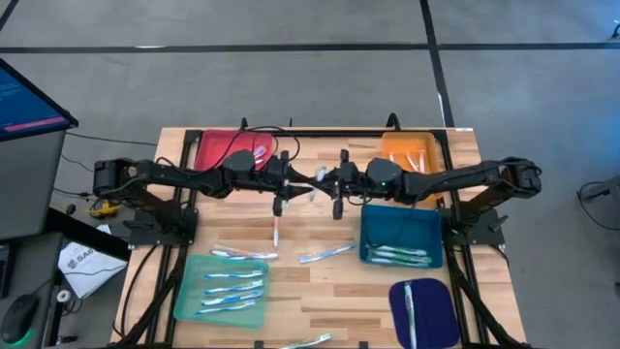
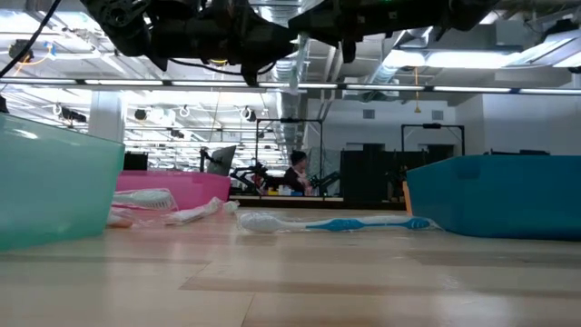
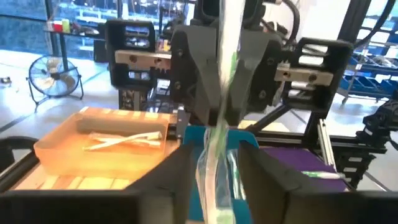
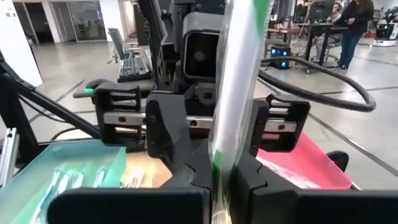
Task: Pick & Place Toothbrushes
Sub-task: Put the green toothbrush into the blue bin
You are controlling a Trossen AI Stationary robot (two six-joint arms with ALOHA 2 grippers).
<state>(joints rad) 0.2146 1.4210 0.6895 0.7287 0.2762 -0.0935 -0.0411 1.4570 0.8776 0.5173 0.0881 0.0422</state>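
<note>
Overhead, five trays sit on the wooden surface [image 1: 320, 291]: red [image 1: 218, 147] and pale green [image 1: 194, 291] on the left, then blue [image 1: 426, 228], orange [image 1: 387, 150] and dark purple [image 1: 441, 310] on the right. The green tray holds about four toothbrushes [image 1: 231, 291], the blue one a few, the purple one a single brush. The counts in the red and orange trays cannot be told. Five more lie loose on the boards.

Both arms meet above the middle with one clear, green-striped toothbrush [image 4: 239, 81] between them. Only the wrist views show the grips. The left gripper [image 3: 214, 180] is released, its fingers clear of the brush on either side. The right gripper [image 4: 217, 168] is clenched on it.

The low view shows a white-and-blue brush [image 2: 336, 223] lying flat between the pink tray and the blue one.

Around the surface is grey floor, with a monitor [image 1: 29, 102] to the left. Behind it is a workshop hall with a fan [image 3: 59, 78], and people [image 4: 354, 28] stand at benches.
</note>
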